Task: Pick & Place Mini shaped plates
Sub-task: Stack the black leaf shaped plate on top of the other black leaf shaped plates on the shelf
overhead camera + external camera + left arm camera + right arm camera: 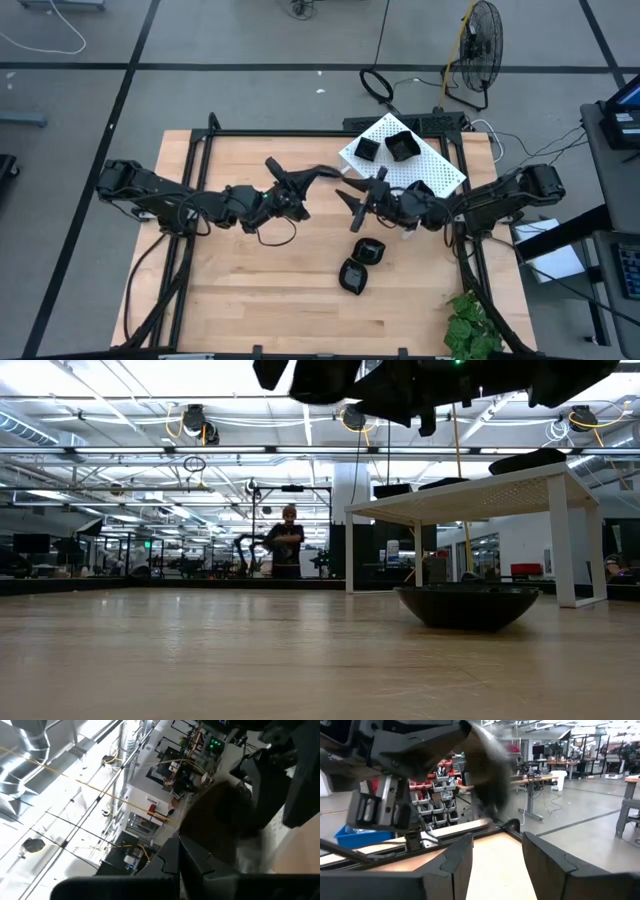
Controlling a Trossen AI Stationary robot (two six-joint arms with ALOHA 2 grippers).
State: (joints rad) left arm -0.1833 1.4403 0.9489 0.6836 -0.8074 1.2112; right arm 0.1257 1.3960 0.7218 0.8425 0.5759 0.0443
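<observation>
Left hand [318, 174] is clamped narrow on the edge of one mini shaped plate [318, 173], a thin glossy black dish lifted above the middle of the wooden surface [230, 300] and reaching toward the other arm; in the right wrist view this same plate [487, 765] shows as a dark blurred shape held up in the left hand's fingers. Right hand [352, 205] hangs just beside it, over the middle of the surface, with its two fingers [455, 865] partly open and nothing between them. Counted from the high view, six black plates can be made out: the one in the left hand, two on the bare wood near the front, a rounded one [369, 251] and a second [353, 275] touching it, and three on the white perforated rack [440, 170] at the far right of the surface, a smaller dish [366, 149] and a larger squarish one [401, 146] close together, and one partly hidden by the right arm. The low view shows one shallow bowl-like plate [466, 606] resting on the wood in front of the rack [520, 485], whose white legs lift it off the surface, with dark plates on its top. No brand, label or writing can be read on any plate, on the rack or on the arms. A green plant [470, 325] sits at the front right corner, a floor fan [482, 45] stands beyond the surface, and a person [287, 542] stands far back in the room.
</observation>
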